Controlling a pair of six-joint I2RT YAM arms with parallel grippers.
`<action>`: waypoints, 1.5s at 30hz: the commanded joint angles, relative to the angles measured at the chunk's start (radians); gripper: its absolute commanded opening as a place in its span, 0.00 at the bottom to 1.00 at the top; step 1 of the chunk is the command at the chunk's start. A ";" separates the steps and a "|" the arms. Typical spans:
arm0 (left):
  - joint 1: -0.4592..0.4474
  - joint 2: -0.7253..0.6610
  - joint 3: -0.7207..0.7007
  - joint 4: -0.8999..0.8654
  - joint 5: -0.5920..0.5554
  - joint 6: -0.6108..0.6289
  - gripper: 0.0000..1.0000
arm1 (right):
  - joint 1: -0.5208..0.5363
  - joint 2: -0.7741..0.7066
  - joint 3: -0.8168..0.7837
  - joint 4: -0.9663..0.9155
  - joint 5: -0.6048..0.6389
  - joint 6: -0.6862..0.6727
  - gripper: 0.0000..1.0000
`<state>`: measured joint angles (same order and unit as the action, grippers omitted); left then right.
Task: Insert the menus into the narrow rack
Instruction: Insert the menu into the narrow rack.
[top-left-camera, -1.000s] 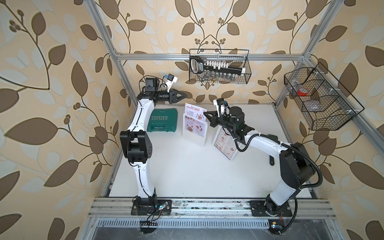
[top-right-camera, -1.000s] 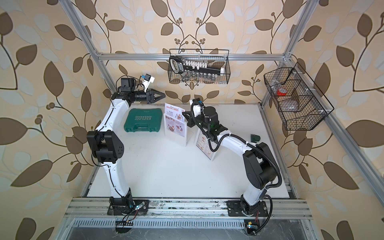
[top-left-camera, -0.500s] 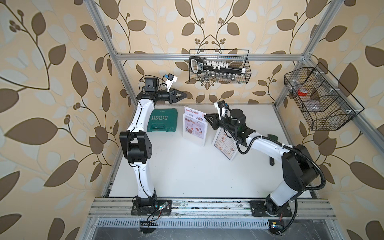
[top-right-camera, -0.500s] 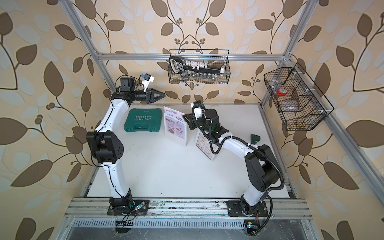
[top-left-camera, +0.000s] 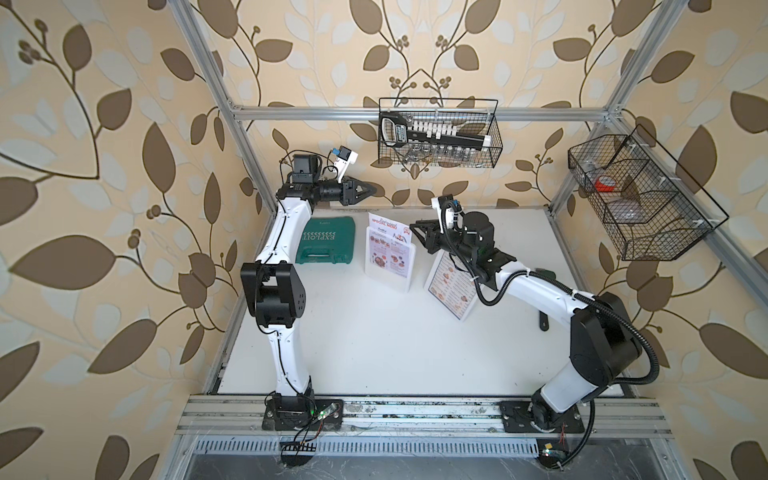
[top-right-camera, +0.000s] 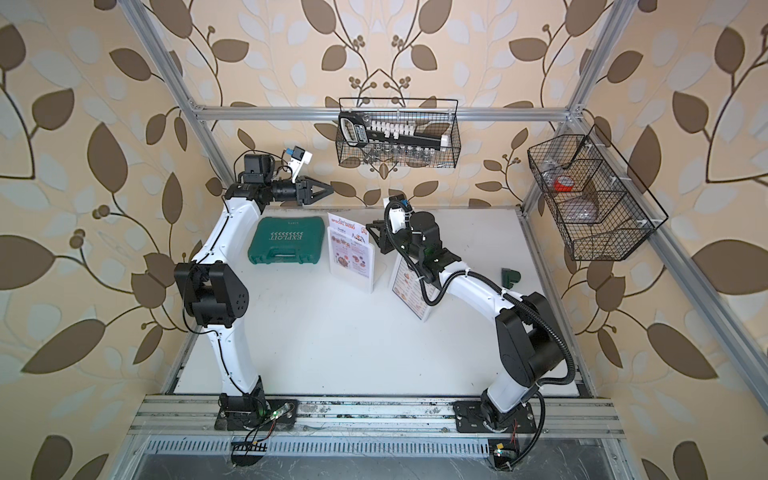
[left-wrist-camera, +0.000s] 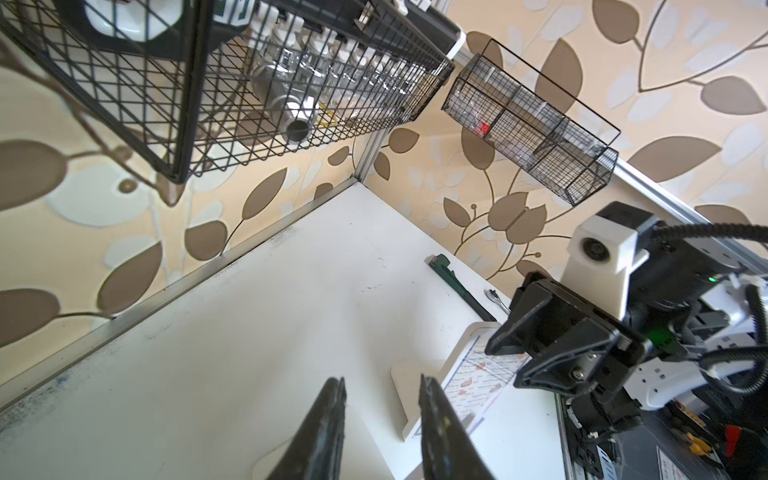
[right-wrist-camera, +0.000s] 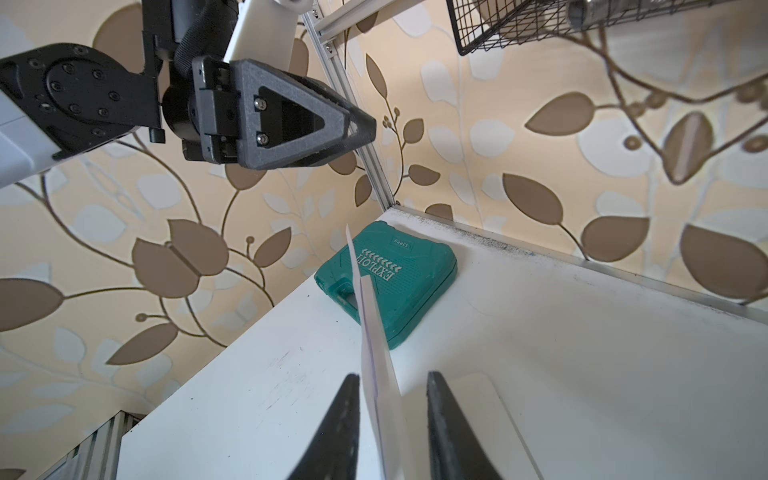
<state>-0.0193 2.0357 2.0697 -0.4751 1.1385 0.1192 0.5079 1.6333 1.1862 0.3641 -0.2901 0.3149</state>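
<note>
Right wrist view: the right end effector (right-wrist-camera: 391, 377) has its jaws parted, one on each side of the thin white-pink "Special Menu" sheet (right-wrist-camera: 374, 345), which I see edge-on. There is a clear gap on at least one side, so the sheet is not pinched and the end effector grips nothing. Both top views show this sheet standing upright in the narrow white plastic rack (top-left-camera: 409, 283), toward the back of the white bench (top-left-camera: 374, 340).

The navy-bordered menu sheet with food photos (top-left-camera: 451, 291) is outside the rack, just beside it on the right arm's side. The right arm's wrist and black cable cross its upper part, so I cannot tell whether it lies flat or leans.

The left end effector (top-left-camera: 370, 192) hovers over the back edge of the bench, apart from the rack. The left wrist view shows its jaws apart with nothing between them.

Surroundings:
- A green hard-plastic tool case marked "EXPLOIT" (top-left-camera: 326, 246) lies flat near the rack on the left arm's side, not touching it.
- A black wire basket with tools in it (top-left-camera: 438, 133) hangs from the back rail.
- A compartmented black wire basket (top-left-camera: 640, 203) hangs on the wall at the right arm's side.
- A small dark green part (top-right-camera: 510, 277) sits on the bench beyond the right arm, well apart from both sheets.
</note>
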 joint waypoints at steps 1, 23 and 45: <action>-0.050 -0.105 -0.054 0.019 -0.126 -0.067 0.32 | -0.005 -0.071 -0.006 -0.046 0.079 0.025 0.29; -0.258 -0.315 -0.395 0.072 -0.576 -0.239 0.28 | -0.011 -0.434 -0.196 -0.255 0.165 0.044 0.32; -0.301 -0.448 -0.541 0.083 -0.631 -0.247 0.27 | -0.011 -0.453 -0.193 -0.343 0.135 0.040 0.33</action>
<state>-0.3019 1.6470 1.5482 -0.4141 0.5423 -0.1150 0.5007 1.1995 0.9962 0.0643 -0.1467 0.3515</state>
